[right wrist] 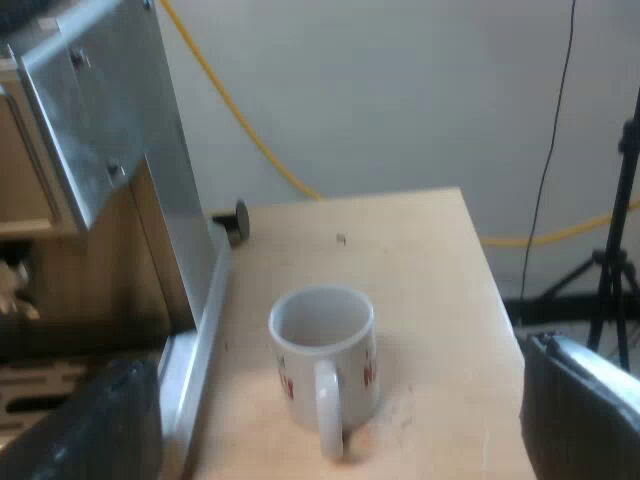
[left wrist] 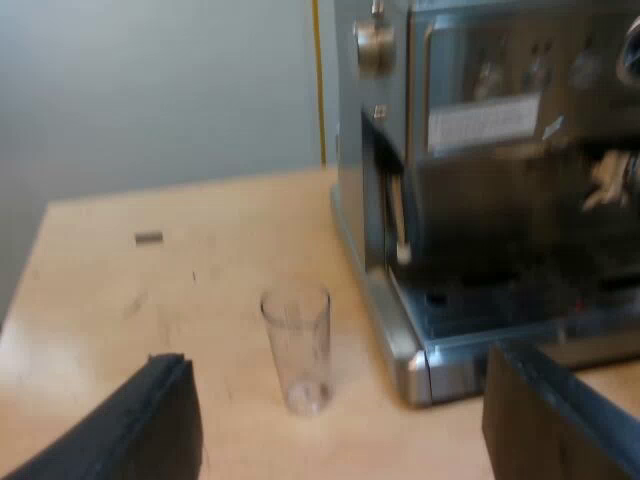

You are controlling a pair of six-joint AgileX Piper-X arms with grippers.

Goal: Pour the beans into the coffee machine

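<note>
Espresso machine (left wrist: 480, 200): a boxy body of brushed metal with a round knob and a dark recessed front. It stands ahead of my left gripper (left wrist: 340, 440), beyond one of its fingers. Its flat steel side panel (right wrist: 110, 150) also rises close beside one finger of my right gripper (right wrist: 330, 430).

Table (left wrist: 200, 260): pale wood with a smooth top and faint scuffs, lying under both grippers and meeting a plain grey-white wall (left wrist: 150, 90) beyond. A yellow cable (right wrist: 250, 140) runs down that wall. A black stand (right wrist: 610, 280) rises past the table edge.

Mug (right wrist: 325, 365): white glazed cylinder with red markings, upright, handle turned toward my right gripper, just ahead of and between its released, widely parted fingers.

Measuring glass (left wrist: 297, 345): clear, tall and slightly tapered. It stands upright on the table near the machine's base corner, ahead of my left gripper, whose fingers are spread apart and grasp nothing.

Small grey tag (left wrist: 148, 237): flat on the wood, far ahead of my left gripper.
</note>
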